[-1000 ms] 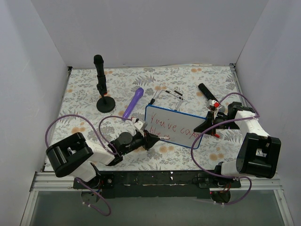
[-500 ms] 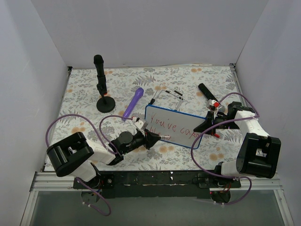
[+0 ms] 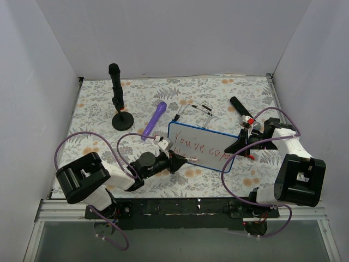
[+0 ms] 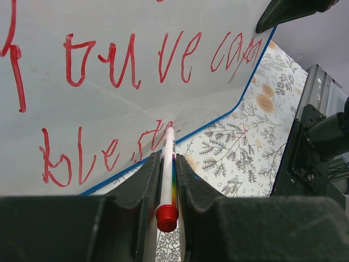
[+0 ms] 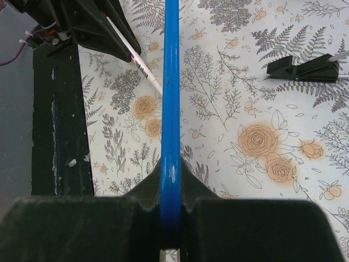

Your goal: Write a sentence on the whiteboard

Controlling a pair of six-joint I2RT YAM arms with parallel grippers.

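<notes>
The whiteboard point(image 3: 202, 146) with a thin blue rim lies tilted at mid table. Red script on it, the sentence point(image 4: 125, 60), reads "You've cap" with a second line point(image 4: 103, 155) starting "bles". My left gripper point(image 4: 166, 164) is shut on a white marker point(image 4: 168, 164) with a red end; its tip touches the board's lower edge at the end of the second line. In the top view the left gripper point(image 3: 175, 161) is at the board's near left. My right gripper point(image 5: 170, 180) is shut on the board's blue rim point(image 5: 170, 98) at the right end point(image 3: 238, 146).
A black microphone stand point(image 3: 121, 106) is at the back left. A purple stick with a rounded head lies to the left of the board, with black clips point(image 3: 200, 107) and a black tool point(image 3: 240, 109) at the back right. A black clip point(image 5: 305, 68) shows in the right wrist view.
The left gripper with the marker has shifted slightly right along the second line. The right arm and the board have held still.
</notes>
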